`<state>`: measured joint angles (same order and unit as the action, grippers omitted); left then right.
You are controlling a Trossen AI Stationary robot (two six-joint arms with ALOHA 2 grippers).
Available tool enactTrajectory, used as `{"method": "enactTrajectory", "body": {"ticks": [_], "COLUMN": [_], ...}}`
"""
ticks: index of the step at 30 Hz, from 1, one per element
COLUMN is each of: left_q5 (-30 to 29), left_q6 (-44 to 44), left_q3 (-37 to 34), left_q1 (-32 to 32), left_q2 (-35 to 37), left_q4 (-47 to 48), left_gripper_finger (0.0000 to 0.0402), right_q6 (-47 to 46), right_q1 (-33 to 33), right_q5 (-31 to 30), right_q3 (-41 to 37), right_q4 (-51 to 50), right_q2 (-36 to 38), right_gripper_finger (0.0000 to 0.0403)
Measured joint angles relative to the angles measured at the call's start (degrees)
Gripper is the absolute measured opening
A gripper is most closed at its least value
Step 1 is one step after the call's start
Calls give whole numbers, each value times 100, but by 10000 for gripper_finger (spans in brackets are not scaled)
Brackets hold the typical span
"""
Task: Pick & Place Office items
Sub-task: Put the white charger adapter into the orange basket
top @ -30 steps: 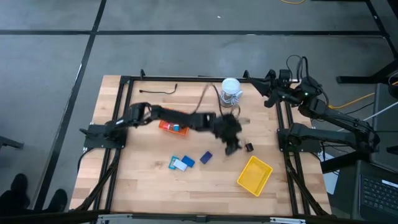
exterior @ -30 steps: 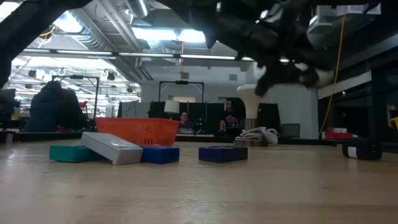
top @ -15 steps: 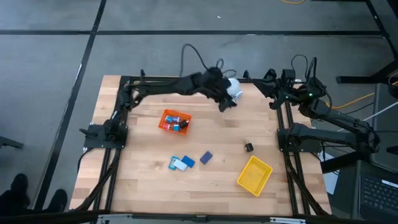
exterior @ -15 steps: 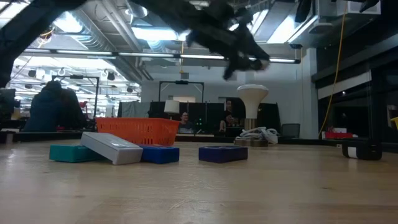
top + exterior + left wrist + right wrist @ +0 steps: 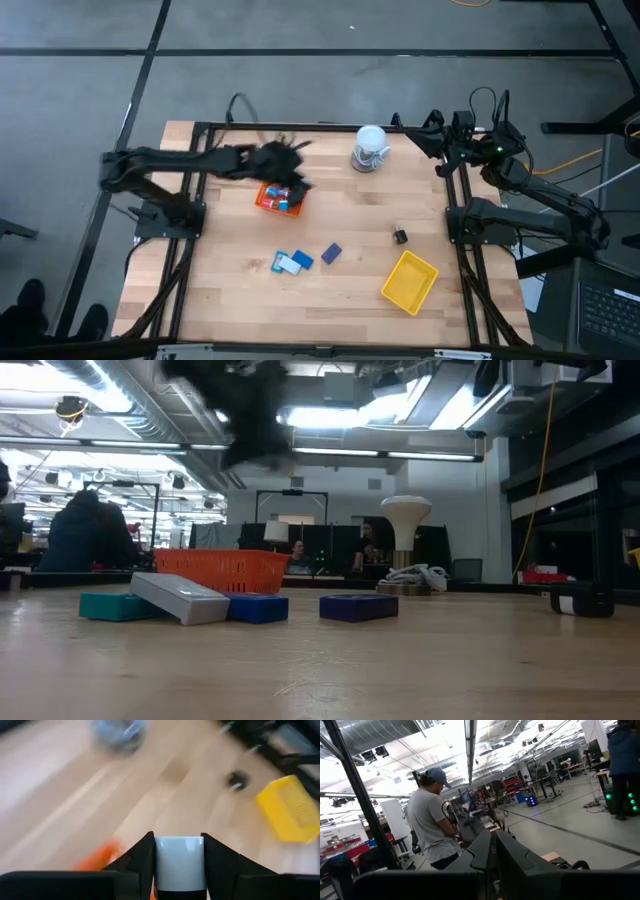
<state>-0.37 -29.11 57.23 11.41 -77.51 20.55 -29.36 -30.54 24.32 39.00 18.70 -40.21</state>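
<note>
I've got the left gripper (image 5: 290,185) right over the orange tray (image 5: 268,200), jaws clamped on a white block (image 5: 179,862), its long axis along the fingers. Drop is straight down. Right gripper (image 5: 492,852), jaws shut, is parked well away.

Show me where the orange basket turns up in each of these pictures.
High view: orange basket left of centre, partly under the left arm.
Low view: orange basket at left, behind the blue blocks.
Left wrist view: an orange blur, probably it.
Right wrist view: not in it.
Shared landmark: the blue blocks.
</note>
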Motion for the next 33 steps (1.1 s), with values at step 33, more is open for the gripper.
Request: {"method": "enactTrajectory", "body": {"ticks": [33], "left_q5": [937], "left_q6": [861], "left_q3": [-2396], "left_q1": [1009], "left_q2": [-303], "left_q4": [-1497], "left_gripper_finger": [139], "right_q6": [-365], "right_q1": [-114], "right_q5": [-1345], "right_q3": [0], "right_q4": [-310], "right_q2": [-119], "right_gripper_finger": [31]}}
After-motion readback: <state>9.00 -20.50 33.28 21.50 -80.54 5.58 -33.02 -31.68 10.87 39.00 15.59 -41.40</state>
